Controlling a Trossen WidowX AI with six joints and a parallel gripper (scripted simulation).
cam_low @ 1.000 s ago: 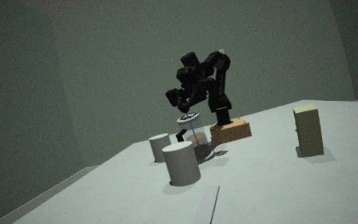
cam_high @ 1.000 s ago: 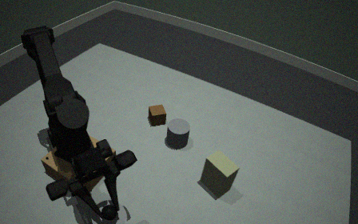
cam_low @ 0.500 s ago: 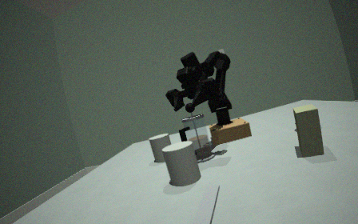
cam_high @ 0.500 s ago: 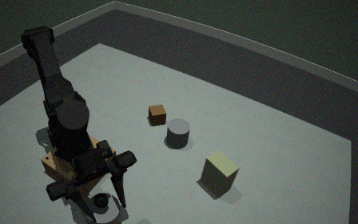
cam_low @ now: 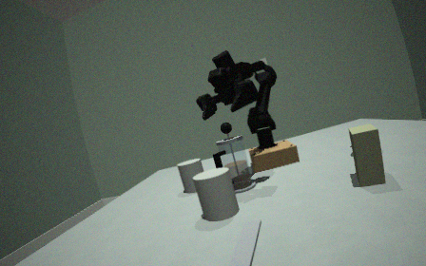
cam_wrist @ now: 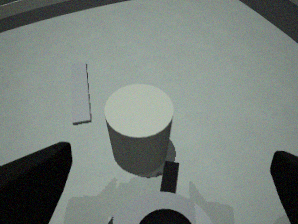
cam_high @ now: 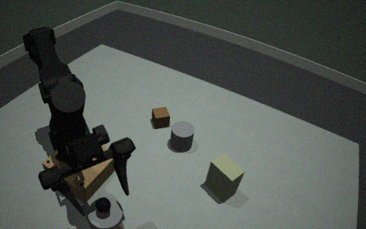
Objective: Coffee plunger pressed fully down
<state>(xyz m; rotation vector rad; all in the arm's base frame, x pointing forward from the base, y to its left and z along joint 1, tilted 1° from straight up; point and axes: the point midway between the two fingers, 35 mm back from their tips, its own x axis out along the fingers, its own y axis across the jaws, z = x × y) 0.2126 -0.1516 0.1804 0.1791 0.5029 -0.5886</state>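
Your arm (cam_high: 67, 96) (cam_low: 268, 85), the biggest thing here, rises from a tan wooden block (cam_high: 98, 176) (cam_low: 276, 159) on the worktop (cam_high: 278, 172) (cam_low: 143, 237) (cam_wrist: 215, 65), and its hand (cam_high: 107, 204) (cam_wrist: 173, 157) is spread nearly as wide as it goes, with nothing between the fingers. Below the hand stands the coffee press (cam_high: 116, 213) (cam_low: 243, 154) (cam_wrist: 187, 202), upright, its black handle (cam_low: 219, 160) (cam_wrist: 170, 177) turned outward from the arm. Smallest of the task's parts, the round black knob (cam_high: 103, 205) (cam_low: 226, 127) (cam_wrist: 165, 217) sits below the open fingertips and just above the lid, with a short bit of rod showing, so you can't be sure the plunger is fully seated. If it needs more travel, centre the hand over the knob, narrow the fingers, and push slowly and straight down; a sideways load could tip or slide the press. If it is home, lift straight up, fingers wide, until they are well above the knob. Beyond the press from the hand, a large pale cylinder (cam_low: 216, 195) (cam_wrist: 139, 112) stands close by the handle, so don't swing forward while low. Off to the hand's side, apart from the press, are a yellowish block (cam_high: 225, 177) (cam_low: 367, 156), a grey cylinder (cam_high: 182, 136) and a small brown cube (cam_high: 161, 118); none blocks a vertical move. A thin flat strip (cam_low: 247, 242) (cam_wrist: 81, 94) lies past the large cylinder, no hindrance.
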